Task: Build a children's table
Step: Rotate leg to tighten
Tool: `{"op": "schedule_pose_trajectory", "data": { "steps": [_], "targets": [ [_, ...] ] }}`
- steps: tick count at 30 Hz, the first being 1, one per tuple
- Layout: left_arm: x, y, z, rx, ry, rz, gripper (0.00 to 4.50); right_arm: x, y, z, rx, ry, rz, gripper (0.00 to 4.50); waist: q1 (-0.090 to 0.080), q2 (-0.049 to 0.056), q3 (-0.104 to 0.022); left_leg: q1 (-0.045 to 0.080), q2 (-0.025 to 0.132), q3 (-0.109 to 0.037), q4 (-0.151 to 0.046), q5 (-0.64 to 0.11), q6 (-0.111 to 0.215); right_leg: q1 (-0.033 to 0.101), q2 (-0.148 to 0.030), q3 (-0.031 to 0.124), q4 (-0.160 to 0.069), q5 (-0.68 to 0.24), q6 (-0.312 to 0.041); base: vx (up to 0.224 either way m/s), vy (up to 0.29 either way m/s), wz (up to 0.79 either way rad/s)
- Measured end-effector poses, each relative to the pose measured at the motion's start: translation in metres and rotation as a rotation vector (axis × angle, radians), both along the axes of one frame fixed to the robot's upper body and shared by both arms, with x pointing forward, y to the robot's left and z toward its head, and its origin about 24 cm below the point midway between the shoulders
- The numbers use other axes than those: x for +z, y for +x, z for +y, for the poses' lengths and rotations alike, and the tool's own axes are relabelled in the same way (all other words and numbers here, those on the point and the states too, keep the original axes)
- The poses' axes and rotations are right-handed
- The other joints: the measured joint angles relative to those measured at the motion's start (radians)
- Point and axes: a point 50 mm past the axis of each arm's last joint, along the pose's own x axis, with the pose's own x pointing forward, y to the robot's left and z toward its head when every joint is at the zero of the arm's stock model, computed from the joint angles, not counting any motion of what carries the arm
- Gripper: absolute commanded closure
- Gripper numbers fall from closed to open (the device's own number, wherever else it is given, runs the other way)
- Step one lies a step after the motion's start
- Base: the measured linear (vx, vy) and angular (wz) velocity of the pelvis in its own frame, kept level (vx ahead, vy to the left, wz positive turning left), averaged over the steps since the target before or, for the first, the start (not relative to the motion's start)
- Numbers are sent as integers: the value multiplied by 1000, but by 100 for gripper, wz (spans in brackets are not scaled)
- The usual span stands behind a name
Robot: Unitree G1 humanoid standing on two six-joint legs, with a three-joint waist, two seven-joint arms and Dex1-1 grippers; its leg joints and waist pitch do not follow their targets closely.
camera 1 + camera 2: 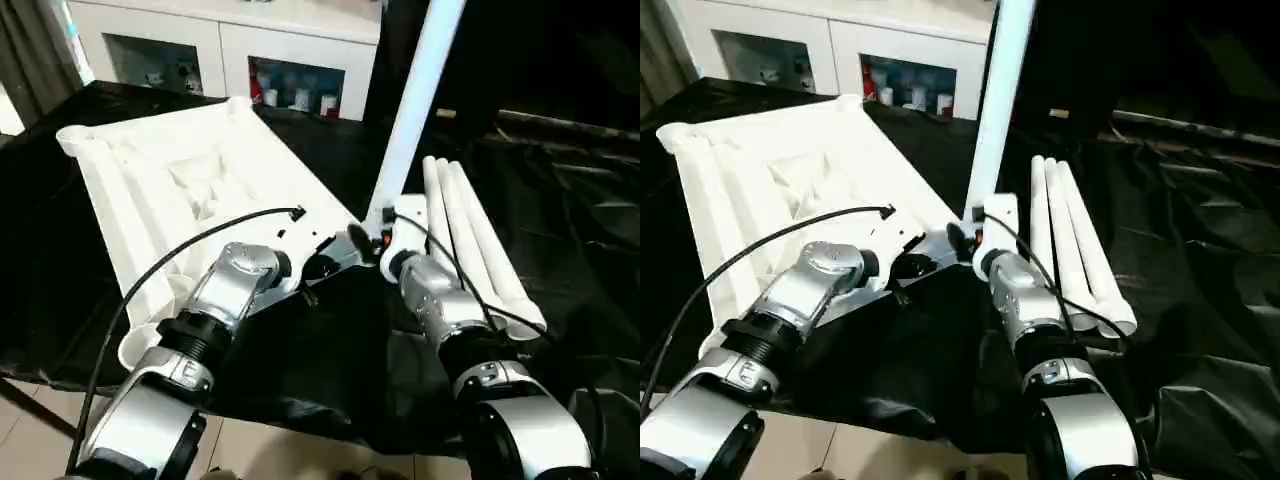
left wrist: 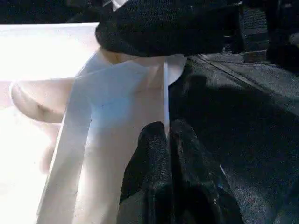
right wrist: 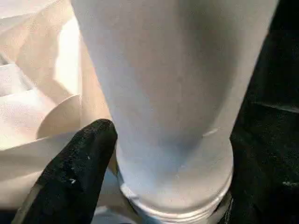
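Note:
The children's table top (image 1: pixel 180 180) lies upside down on a black cloth, its ribbed underside up. One white leg (image 1: pixel 415 110) stands upright in the round socket at the near right corner, collar (image 3: pixel 173 196) down at the socket. My right gripper (image 1: pixel 378 234) is at the foot of this leg, right against it. My left gripper (image 2: pixel 166 133) is shut on a thin white rib at the table top's edge, just left of that corner. Three more legs (image 1: pixel 470 240) lie side by side to the right of the corner.
The black cloth (image 1: pixel 580 200) covers the work surface and hangs over its near edge, with tiled floor (image 1: pixel 300 450) below. A white cabinet (image 1: pixel 250 50) with glass doors stands behind. A black cable (image 1: pixel 200 245) arcs over my left forearm.

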Motion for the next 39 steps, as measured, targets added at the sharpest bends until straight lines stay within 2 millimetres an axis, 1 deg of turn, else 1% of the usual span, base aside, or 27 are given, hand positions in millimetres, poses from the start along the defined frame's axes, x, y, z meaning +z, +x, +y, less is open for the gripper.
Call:
{"op": "schedule_pose_trajectory", "data": {
  "steps": [3,7,10,12,17,18,20,22,25,26,27,32,36,39],
  "targets": [
    [1,-2,8,-42,-5,-2,450,1,-3,-7,122,-14,-20,92,-2,0,0,-2,1,0,-1,0,0,-2,0,-1,0,1,-1,0,0,0],
    [5,-8,25,-130,-6,11,450,6,-10,-25,343,-78,-60,92,5,2,2,-3,2,1,-4,0,0,-2,1,-2,0,1,-3,0,0,0],
    [7,-14,35,-207,-16,35,450,10,-18,-29,507,-100,-76,92,9,3,2,-3,2,2,-4,0,1,-2,0,-1,-1,-2,-4,0,0,0],
    [9,-16,41,-231,-10,45,450,14,-19,-32,567,-107,-84,92,11,3,2,-3,2,2,-3,-1,2,-3,0,-1,-2,-2,-4,0,0,0],
    [9,-19,49,-257,-14,71,450,23,-22,-39,672,-119,-103,92,17,3,3,-1,2,3,-2,-1,2,-2,0,-1,-1,-3,-5,0,0,0],
    [9,-20,50,-260,-15,73,450,23,-23,-40,681,-119,-101,104,18,3,3,0,2,3,-2,-1,2,-2,0,-1,-1,-3,-5,0,0,0],
    [9,-20,51,-260,-12,71,450,23,-24,-40,697,-117,-91,104,18,3,3,0,2,3,-2,-1,2,-2,0,-1,0,-3,-5,0,0,0],
    [9,-20,51,-261,-11,69,450,23,-24,-39,703,-114,-86,133,18,3,3,0,2,3,-2,-1,2,-2,0,-1,0,-3,-5,0,0,0],
    [9,-21,52,-265,-11,66,450,22,-25,-39,708,-113,-85,144,18,3,3,0,2,3,-2,-1,2,-2,0,-1,0,-3,-5,0,0,0],
    [9,-22,52,-266,-10,65,450,22,-25,-39,709,-112,-86,162,18,3,3,0,2,3,-2,-1,2,-2,0,-1,0,-3,-5,0,0,0],
    [8,-22,52,-268,-10,66,450,22,-26,-39,709,-110,-88,170,18,3,3,0,2,3,-2,-1,2,-2,0,-1,0,-3,-5,0,0,0],
    [8,-22,53,-262,-9,65,450,19,-28,-37,685,-88,-83,180,19,3,3,1,2,3,-2,-1,2,0,0,-1,0,-3,-5,0,0,0],
    [5,-18,47,-204,-13,47,450,14,-24,-30,559,-60,-75,181,16,3,3,2,2,3,-1,-1,1,2,0,0,1,-2,-5,0,0,0],
    [2,-8,31,-112,-11,24,450,7,-18,-22,344,-33,-59,182,13,3,2,2,2,3,-1,0,1,3,0,1,0,-3,0,0,0,0]
  ]
}}
